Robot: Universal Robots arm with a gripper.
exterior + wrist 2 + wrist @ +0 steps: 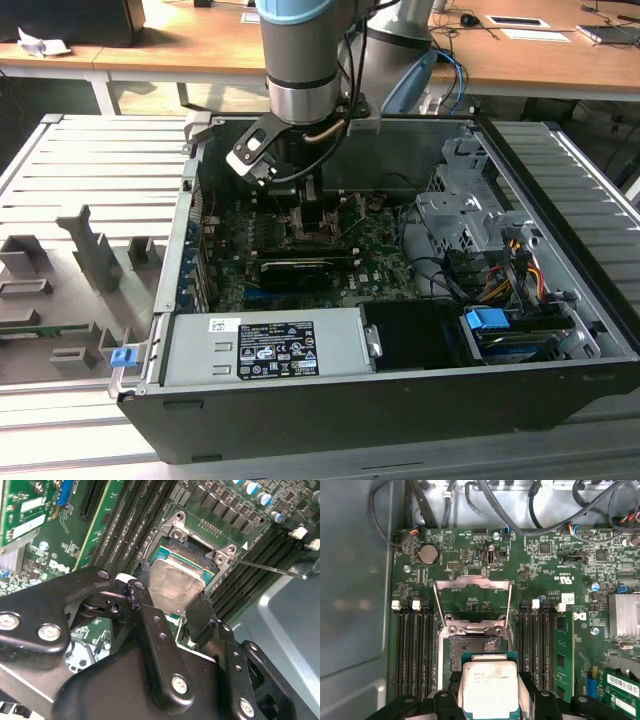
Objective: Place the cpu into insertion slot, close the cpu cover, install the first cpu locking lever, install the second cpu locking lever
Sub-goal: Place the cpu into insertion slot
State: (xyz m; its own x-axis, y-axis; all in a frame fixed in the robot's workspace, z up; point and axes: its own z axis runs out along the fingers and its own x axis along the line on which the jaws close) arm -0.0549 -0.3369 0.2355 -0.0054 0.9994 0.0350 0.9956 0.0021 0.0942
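Observation:
My gripper is shut on the cpu, a flat square chip with a pale metal top, one black finger on each side. In the first wrist view the cpu hangs over one half of the insertion slot, whose dark recess shows beyond it. I cannot tell whether chip and slot touch. The cpu cover, a grey metal frame, stands swung open at the slot's far edge. Two thin locking levers are raised beside it. In the exterior view the gripper reaches down into the open computer case.
Black memory slots flank the socket on the green motherboard. A finned heatsink and an expansion card lie close by. Cables run along the board's edge. Power supply and drive cage crowd the case.

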